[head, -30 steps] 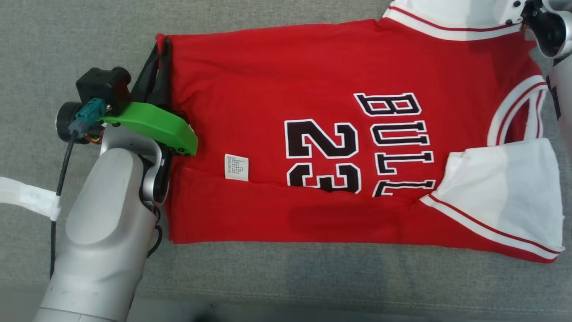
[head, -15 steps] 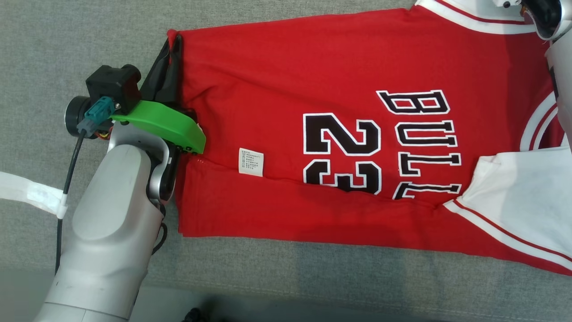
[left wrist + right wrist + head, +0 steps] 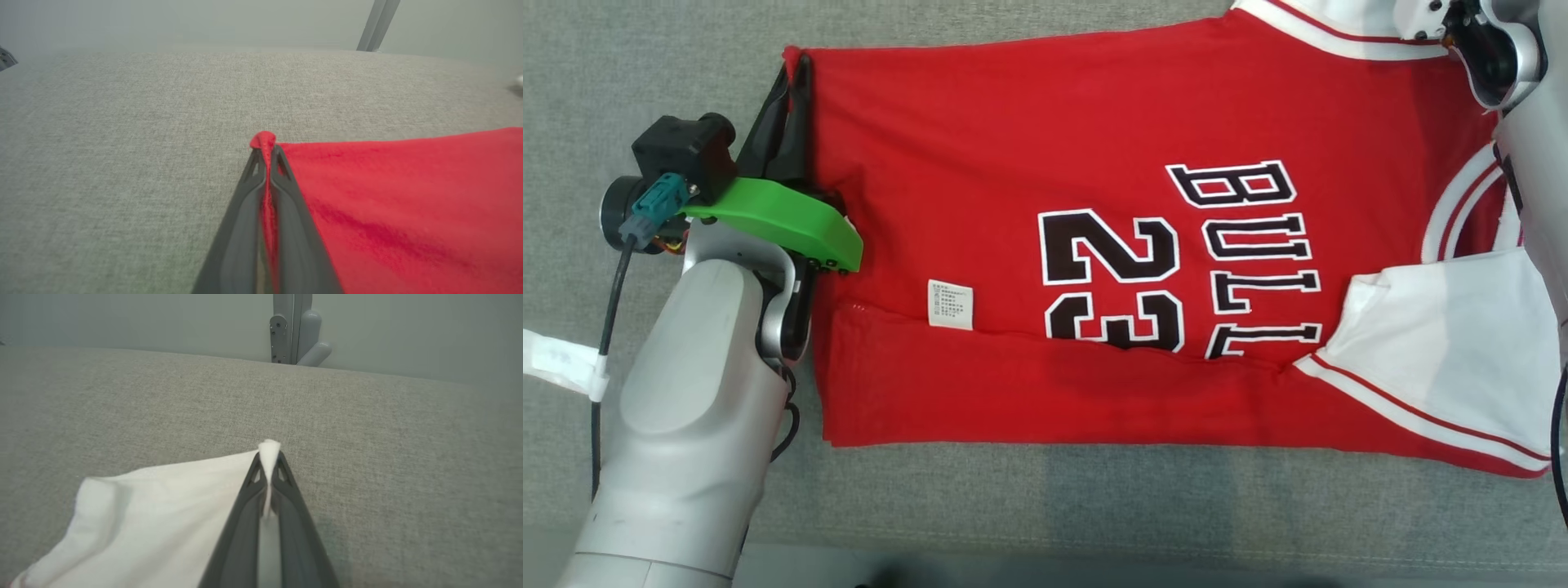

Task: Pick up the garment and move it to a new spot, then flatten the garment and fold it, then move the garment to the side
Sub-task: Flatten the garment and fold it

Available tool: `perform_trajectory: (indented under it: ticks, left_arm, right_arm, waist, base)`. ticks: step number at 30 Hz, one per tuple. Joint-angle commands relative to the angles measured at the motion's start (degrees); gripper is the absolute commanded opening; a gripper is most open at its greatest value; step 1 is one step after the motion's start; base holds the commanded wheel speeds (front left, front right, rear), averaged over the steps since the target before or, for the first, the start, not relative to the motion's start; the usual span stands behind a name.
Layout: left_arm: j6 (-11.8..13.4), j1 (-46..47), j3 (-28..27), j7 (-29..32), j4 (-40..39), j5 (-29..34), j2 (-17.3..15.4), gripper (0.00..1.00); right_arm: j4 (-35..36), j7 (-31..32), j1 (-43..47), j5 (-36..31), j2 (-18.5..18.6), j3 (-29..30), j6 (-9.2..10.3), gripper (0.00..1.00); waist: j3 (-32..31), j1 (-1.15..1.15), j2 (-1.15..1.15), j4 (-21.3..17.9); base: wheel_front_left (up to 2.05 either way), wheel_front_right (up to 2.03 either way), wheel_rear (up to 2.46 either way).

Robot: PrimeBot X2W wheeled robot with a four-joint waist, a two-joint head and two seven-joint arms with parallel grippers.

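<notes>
A table point(image 3: 1094, 506) covered in grey woven fabric is recorded, its near edge seen along the bottom of the head view. One red garment point(image 3: 1013, 147) is laid directly on it, spread lengthwise from left to right. The near long side is folded over onto the body, so that part of the black numerals point(image 3: 1107, 249) is covered. A white sleeve point(image 3: 1445, 343) is turned in over the red cloth at the right. A white care label point(image 3: 951, 304) is exposed beside the fold.
</notes>
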State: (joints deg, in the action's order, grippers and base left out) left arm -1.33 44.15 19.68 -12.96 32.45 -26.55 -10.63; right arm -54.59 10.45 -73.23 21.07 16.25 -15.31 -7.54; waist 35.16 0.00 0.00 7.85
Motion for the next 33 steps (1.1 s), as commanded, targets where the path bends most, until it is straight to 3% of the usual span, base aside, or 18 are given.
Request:
perform_trajectory:
  ticks: [1, 10, 18, 25, 33]
  left_arm:
    - [0.25, 0.44, -0.36, -0.4, 0.13, -0.6, -0.85, 0.0]
    - [0.62, -4.43, -0.98, -0.46, -0.31, -0.95, -3.5, 0.0]
    - [1.36, -12.86, -1.3, -0.28, -4.7, -2.3, -5.28, 0.0]
    - [3.16, -21.98, -1.79, 0.97, -11.3, -4.3, -6.05, 0.0]
    - [6.1, -30.32, -2.86, 2.31, -16.97, -6.56, -5.93, 0.0]
  right_arm:
    - [1.87, -1.27, 1.75, 2.22, 0.96, -0.99, 0.11, 0.0]
    - [19.36, -5.84, 15.36, 16.71, 7.13, -7.33, 0.11, 0.0]
    - [32.51, -9.67, 32.17, 23.31, 10.91, -5.92, 0.1, 0.0]
    - [40.94, -10.69, 46.87, 24.06, 10.51, -1.99, 0.1, 0.0]
    - [46.42, -9.39, 57.15, 22.17, 6.25, 2.8, 0.09, 0.0]
  waist:
    - [-1.47, 0.0, 0.0, -1.68]
    - [-7.73, 0.0, 0.0, -6.16]
    - [-15.06, 0.0, 0.0, -8.31]
    - [-19.67, 0.0, 0.0, -9.14]
    - [-20.63, 0.0, 0.0, -10.19]
  base:
    - [0.0, 0.0, 0.0]
    - [0.0, 0.0, 0.0]
    - [0.0, 0.0, 0.0]
    - [0.0, 0.0, 0.0]
    - [0.0, 0.0, 0.0]
